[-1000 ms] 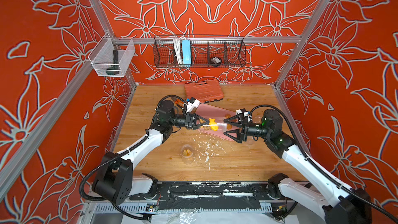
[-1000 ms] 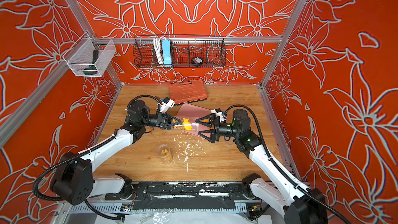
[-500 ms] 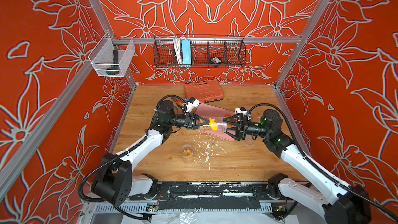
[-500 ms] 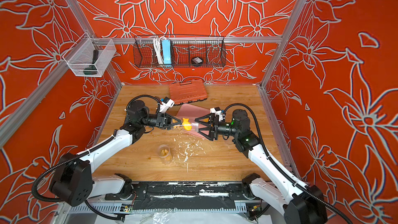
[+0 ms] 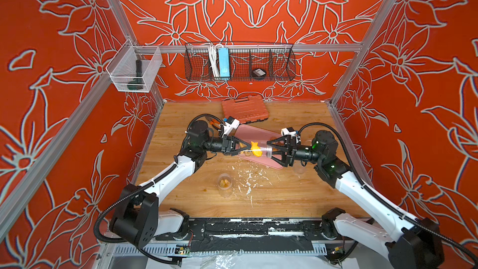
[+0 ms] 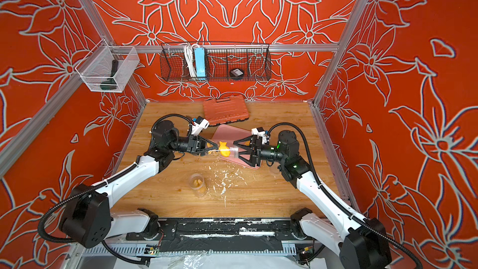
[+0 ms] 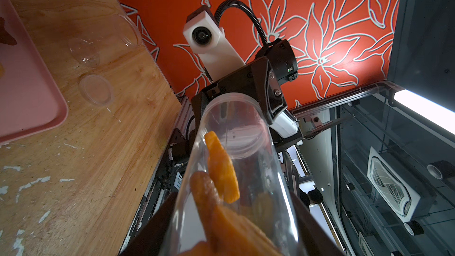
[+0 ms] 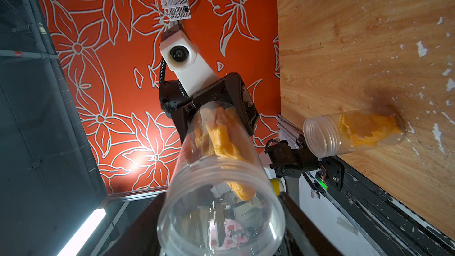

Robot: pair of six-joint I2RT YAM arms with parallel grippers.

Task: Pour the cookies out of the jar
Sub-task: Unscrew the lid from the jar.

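Clear jar [image 5: 263,149] aloft over pink tray [image 5: 248,132], level, base to 9 o'clock, mouth to 3. Gripped at base by left gripper [image 5: 244,146], pinching tight. Flanked at mouth by right gripper [image 5: 271,149]; cannot tell whether touching. Holds orange cookies [image 5: 255,148], bunched toward base. Second jar [image 5: 224,184] upright on counter [image 5: 297,197], 7 o'clock of tray.
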